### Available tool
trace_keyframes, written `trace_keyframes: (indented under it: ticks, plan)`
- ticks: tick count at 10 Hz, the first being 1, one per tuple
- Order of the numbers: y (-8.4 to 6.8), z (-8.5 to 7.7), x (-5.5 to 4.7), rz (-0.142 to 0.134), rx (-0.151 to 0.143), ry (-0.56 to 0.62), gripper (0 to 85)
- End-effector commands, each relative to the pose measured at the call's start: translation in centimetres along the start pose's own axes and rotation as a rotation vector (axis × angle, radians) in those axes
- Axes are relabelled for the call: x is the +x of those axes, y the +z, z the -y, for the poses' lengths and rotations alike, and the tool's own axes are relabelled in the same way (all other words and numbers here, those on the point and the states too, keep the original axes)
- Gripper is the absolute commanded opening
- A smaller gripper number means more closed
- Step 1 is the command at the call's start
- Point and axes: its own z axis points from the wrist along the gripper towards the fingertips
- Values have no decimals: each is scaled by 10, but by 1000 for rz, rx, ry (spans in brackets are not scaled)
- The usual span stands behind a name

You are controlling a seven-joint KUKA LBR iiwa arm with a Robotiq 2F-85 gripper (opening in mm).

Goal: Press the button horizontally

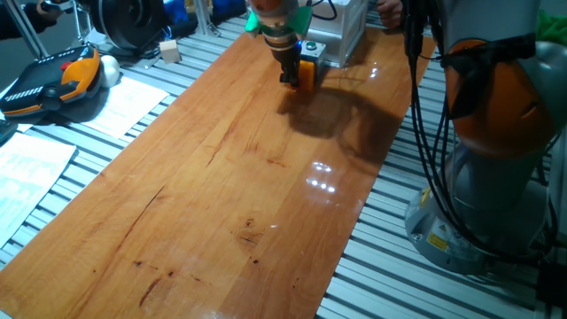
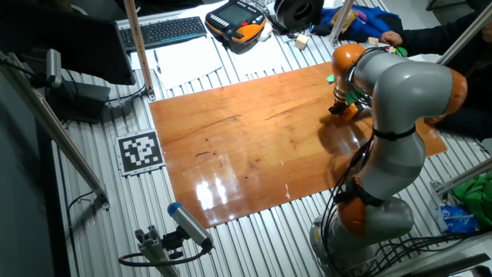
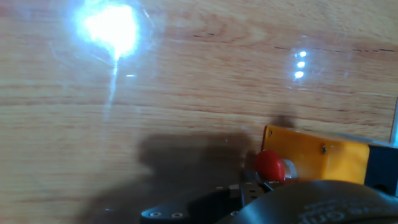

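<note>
The red button point(image 3: 269, 165) sticks out sideways from the left face of a small yellow-orange box point(image 3: 317, 155). The box point(image 1: 307, 73) stands on the far end of the wooden board point(image 1: 230, 195). My gripper point(image 1: 290, 74) hangs low over the board, right beside the box on its button side. In the hand view a dark fingertip point(image 3: 252, 185) sits just below and left of the button, very near it. I cannot tell whether it touches. No view shows the gap between the fingertips. In the other fixed view the gripper point(image 2: 339, 108) partly hides the box.
A grey box point(image 1: 341, 34) stands right behind the yellow-orange one. A teach pendant point(image 1: 53, 84), papers point(image 1: 133, 102) and a small wooden cube point(image 1: 170, 51) lie left of the board. The arm's base point(image 1: 496, 177) and cables point(image 1: 425, 133) stand on the right.
</note>
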Motion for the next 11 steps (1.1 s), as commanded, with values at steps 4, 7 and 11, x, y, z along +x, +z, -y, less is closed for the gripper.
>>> trace_keyframes:
  ticks: [4,7,11]
  plan:
    - [-2,-8,-2,2,-17,15,0]
    - [-13,-31,-12,-3,-25,47,0]
    - [-54,-70,-29,-14,-132,139,0]
